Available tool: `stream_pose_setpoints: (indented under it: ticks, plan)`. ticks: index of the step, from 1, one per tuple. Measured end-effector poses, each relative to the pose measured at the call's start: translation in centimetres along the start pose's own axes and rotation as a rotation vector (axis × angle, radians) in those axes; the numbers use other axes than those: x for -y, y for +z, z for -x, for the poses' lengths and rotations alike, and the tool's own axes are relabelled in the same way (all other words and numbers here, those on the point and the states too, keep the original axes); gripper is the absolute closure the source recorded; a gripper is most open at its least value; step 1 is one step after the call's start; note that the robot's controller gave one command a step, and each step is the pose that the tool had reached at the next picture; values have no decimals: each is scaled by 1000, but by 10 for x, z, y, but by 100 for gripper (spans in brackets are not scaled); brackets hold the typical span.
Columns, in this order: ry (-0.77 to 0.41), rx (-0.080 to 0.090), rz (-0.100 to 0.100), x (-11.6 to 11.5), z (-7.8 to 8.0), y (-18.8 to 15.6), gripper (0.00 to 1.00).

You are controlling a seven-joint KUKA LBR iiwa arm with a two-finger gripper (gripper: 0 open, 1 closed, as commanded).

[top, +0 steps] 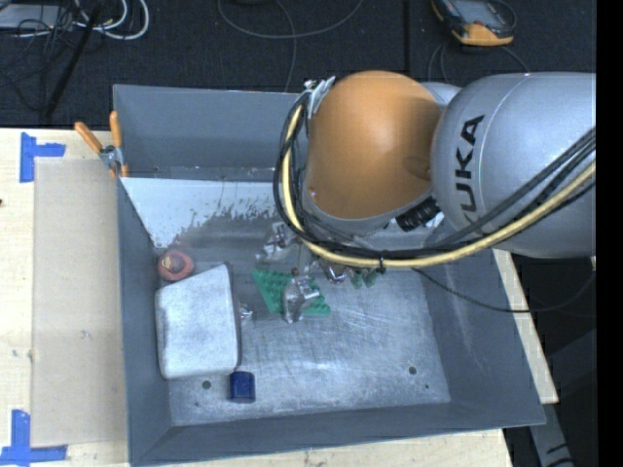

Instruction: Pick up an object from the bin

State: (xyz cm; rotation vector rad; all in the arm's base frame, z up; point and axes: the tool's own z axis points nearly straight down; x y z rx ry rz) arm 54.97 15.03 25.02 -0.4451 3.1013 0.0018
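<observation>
My gripper (295, 278) reaches down into the middle of the bin, just below the orange cover, and sits right over a green flat thing (273, 286). Part of that green thing pokes out on the left and right (366, 278), and the rest is hidden under the gripper. A white rectangular block (198, 321) lies just left of the gripper on the bin floor. A small pink round thing (176, 265) rests at the block's upper left corner.
A small dark blue cube (242, 386) lies near the bin's front wall, below the white block. The arm with its orange cover and yellow-black cables hangs over the bin's right and back part. Bare floor shows at the front right.
</observation>
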Motion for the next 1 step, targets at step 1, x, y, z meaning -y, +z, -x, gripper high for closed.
stream_pose_setpoints:
  ticks: [1]
  plan:
    - [-84,-11,-1,48,20,40,100]
